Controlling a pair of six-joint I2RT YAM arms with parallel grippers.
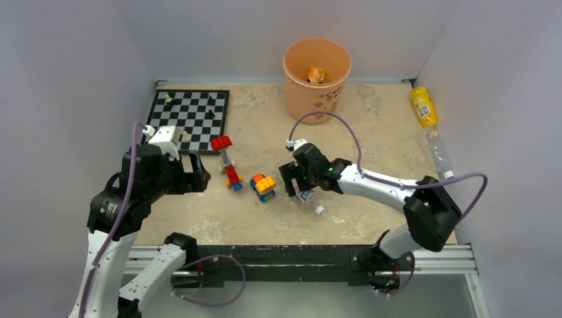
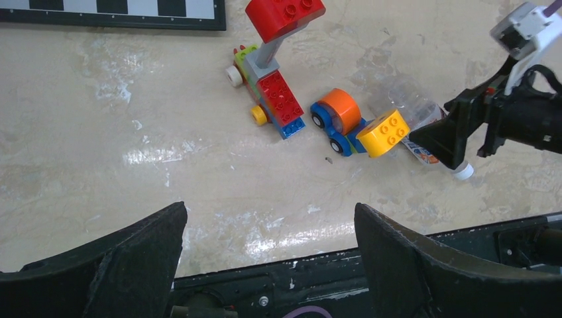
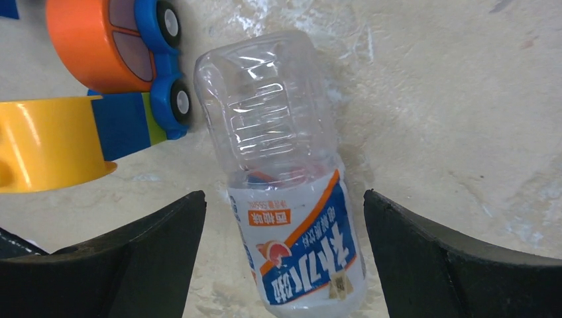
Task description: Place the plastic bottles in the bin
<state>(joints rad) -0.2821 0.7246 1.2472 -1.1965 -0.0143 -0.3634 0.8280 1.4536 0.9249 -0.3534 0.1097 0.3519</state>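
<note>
Right wrist view, right tool (image 3: 283, 199) spread apart, straddling clear ribbed bottle (image 3: 265, 112), seemingly untouched, blue-white label (image 3: 305, 258).

A chessboard (image 1: 189, 119) carrying a few pieces (image 1: 211, 101) lies at the upper left of the bench (image 1: 378, 132). Near centre, a red block tower (image 1: 227, 165) stands beside a blue block car (image 1: 263, 187).

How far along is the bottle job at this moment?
Done: one small orange item lies in the bin, too small to identify. In hand: the right gripper, open, straddles the labelled clear bottle lying on the table, not gripped yet. Left: that one, plus the yellow bottle and a second clear bottle by the right wall. The left gripper is open, holding nothing.
</note>
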